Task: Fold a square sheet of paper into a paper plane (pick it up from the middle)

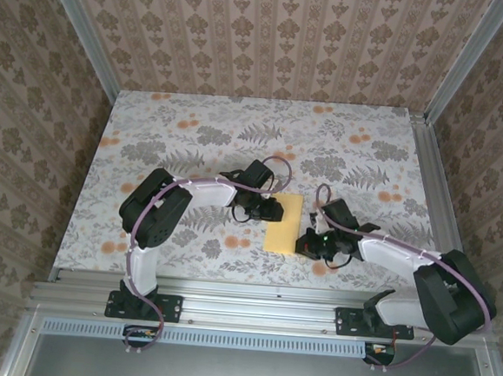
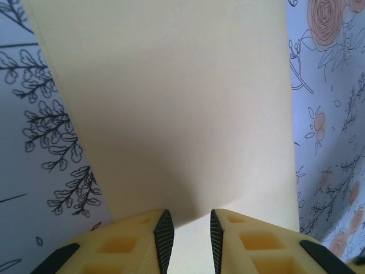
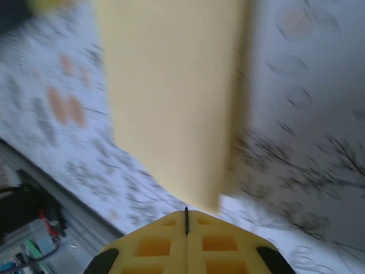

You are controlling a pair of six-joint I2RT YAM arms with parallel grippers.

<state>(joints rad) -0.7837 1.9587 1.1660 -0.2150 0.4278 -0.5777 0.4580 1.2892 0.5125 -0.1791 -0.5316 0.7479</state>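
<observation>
Nearest us, the right arm's yellow two-finger claw [image 3: 186,216] has its jaws pressed flat together at the near right corner of the pale-yellow sheet of thin paper [image 1: 284,227], though we cannot tell whether it nips the edge. Just beyond, the left arm's yellow claw [image 2: 187,227] stands slightly parted at the sheet's left side, with paper showing in the gap. The sheet lies as a narrow oblong in the middle of the flower-print bench [image 1: 196,123], between the two claws.
</observation>
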